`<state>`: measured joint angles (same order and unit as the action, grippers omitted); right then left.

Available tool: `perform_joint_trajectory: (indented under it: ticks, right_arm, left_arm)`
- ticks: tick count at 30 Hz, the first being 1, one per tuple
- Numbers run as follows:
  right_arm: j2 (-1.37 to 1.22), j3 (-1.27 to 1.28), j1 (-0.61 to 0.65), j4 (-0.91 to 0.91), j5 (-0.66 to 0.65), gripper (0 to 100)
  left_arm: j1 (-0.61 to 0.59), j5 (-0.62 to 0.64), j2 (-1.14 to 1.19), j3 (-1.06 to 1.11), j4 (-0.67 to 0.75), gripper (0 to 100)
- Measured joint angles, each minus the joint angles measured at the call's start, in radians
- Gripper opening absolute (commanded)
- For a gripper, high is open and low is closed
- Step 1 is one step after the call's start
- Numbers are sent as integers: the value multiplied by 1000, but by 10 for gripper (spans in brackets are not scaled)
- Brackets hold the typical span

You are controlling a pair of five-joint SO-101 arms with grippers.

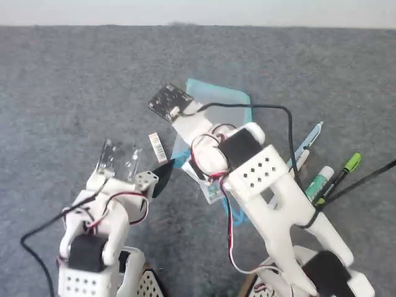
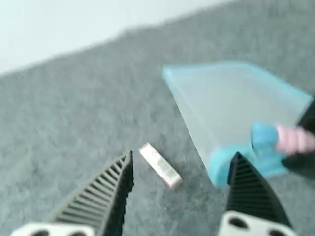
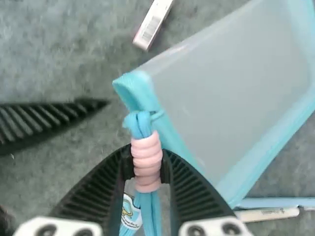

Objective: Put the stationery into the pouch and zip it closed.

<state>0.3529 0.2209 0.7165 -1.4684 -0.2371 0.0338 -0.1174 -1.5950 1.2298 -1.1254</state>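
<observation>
A translucent blue pouch (image 1: pixel 219 100) lies flat on the grey carpet. My right gripper (image 3: pixel 146 158) is shut on its pink zipper pull (image 3: pixel 146 164), at the pouch's (image 3: pixel 231 98) near corner. My left gripper (image 2: pixel 183 156) stands open just beside that corner, with nothing between its black fingers (image 2: pixel 110 196). A small white eraser (image 2: pixel 160 165) lies on the carpet right ahead of them, to the left of the pouch (image 2: pixel 236 103). In the high view the eraser (image 1: pixel 156 147) sits beyond the left gripper (image 1: pixel 159 173). Several pens (image 1: pixel 322 176) lie to the right of the right arm.
Grey carpet (image 1: pixel 62 93) covers the whole table, with open room at the left and far back. A pale wall (image 1: pixel 198 11) borders the far edge. The right arm's black cable (image 1: pixel 281 124) loops over the pouch towards the pens.
</observation>
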Motion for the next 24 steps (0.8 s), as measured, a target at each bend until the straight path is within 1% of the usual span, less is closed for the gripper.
perform_joint_trajectory:
  ticks: [6, 24]
  right_arm:
    - [12, 52, 6, 55, 0, 6]
    - [12, 74, 9, 58, 0, 7]
  left_arm:
    - [0, 0, -26, 12, 2, 299]
    - [0, 0, 15, 12, 3, 300]
